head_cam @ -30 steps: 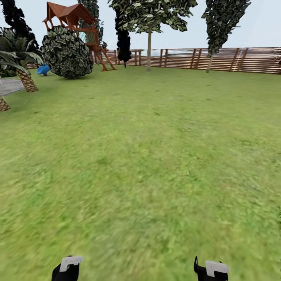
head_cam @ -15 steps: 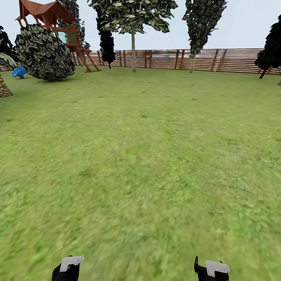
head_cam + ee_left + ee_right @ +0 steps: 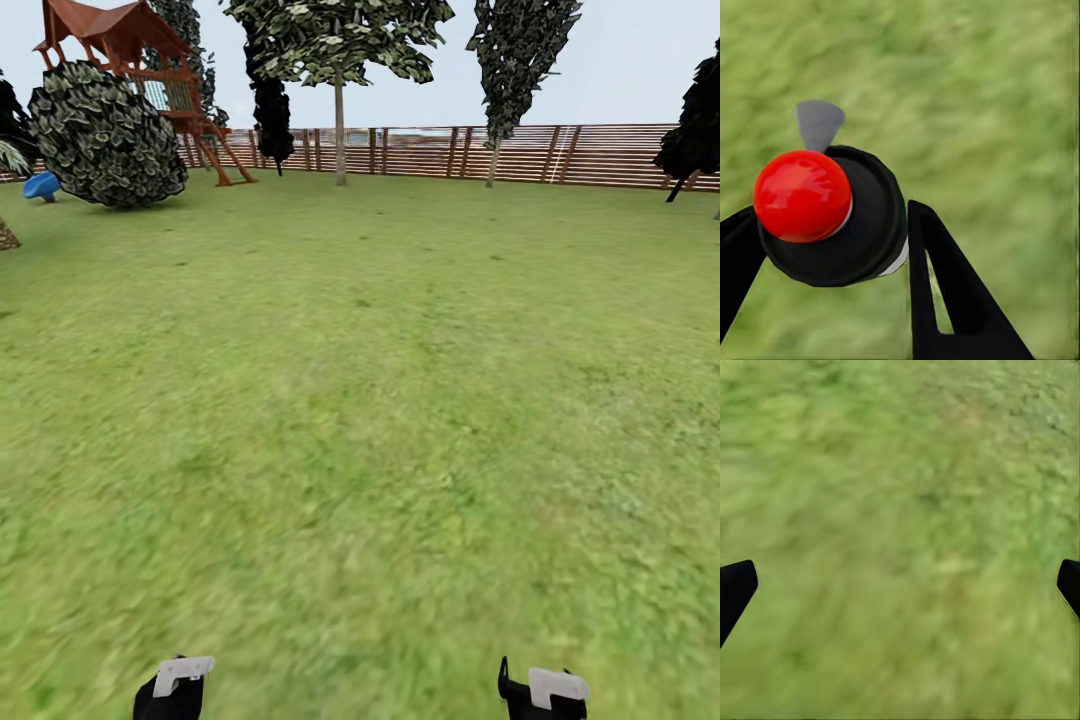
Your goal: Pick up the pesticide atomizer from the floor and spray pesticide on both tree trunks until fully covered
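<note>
My left pincer (image 3: pixel 832 247) pinches the atomizer (image 3: pixel 832 214), red cap toward the wrist camera, over the lawn (image 3: pixel 380 400). From my head, a tree (image 3: pixel 339 120) stands far off by the fence (image 3: pixel 560 155). My right pincer (image 3: pixel 900 585) is spread wide over grass.

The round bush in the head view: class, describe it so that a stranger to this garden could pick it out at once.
Follow the brown slat fence along the far edge of the lawn to the wooden play tower with its red-brown roof at far left. The round bush sits on the grass just in front of it, beside a small blue object. Unlike the trees nearby, it is a low, mottled ball of leaves with no visible trunk.
</note>
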Robot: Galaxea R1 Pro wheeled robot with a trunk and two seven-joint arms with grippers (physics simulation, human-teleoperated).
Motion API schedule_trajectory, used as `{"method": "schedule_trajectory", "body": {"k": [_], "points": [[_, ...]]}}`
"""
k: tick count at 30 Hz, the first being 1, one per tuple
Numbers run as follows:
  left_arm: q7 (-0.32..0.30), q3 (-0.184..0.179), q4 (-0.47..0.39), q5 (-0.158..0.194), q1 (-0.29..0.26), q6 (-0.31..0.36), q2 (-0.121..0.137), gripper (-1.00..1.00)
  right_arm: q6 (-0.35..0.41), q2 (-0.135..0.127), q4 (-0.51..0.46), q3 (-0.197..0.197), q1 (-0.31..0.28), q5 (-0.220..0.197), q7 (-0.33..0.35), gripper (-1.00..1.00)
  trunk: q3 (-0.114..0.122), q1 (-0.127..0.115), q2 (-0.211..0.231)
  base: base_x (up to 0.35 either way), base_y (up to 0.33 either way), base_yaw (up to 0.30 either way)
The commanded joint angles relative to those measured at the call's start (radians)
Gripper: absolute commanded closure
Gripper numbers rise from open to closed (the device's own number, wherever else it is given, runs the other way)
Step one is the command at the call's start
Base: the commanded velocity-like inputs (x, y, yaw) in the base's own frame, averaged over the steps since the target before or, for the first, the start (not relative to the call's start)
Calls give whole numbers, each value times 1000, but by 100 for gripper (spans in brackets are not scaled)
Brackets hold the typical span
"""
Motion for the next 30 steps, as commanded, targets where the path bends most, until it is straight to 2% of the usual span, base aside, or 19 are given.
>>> {"method": "schedule_trajectory", "body": {"k": [1, 11, 13, 16, 22, 30], "points": [[0, 0, 0, 0, 0, 0, 0, 100, 0, 1, 0, 0, 0, 0, 0, -100, 0, 0, 0, 303, -196, 0], [0, 0, 0, 0, 0, 0, 0, 100, 1, 0, 1, 2, 0, 4, 1, -100, 0, 0, 0, 303, -196, 0], [0, 0, 0, 0, -1, 0, 0, 100, 1, 4, 1, 2, 0, 3, 0, -100, 0, 0, 0, 303, -192, 0], [0, 0, 0, 0, -1, 0, 0, 100, 1, 23, 1, 2, 0, 2, 0, -100, 0, 0, 0, 310, -167, 0], [0, 0, 0, 0, -1, 0, 0, 100, 1, 28, 1, 2, 0, 2, 0, -100, 1, 0, 0, 336, -28, 23], [0, 0, 0, 0, -1, 0, 0, 100, 1, 28, 1, 2, 0, 2, 0, -100, 9, 0, 0, 340, 0, 181]]}}
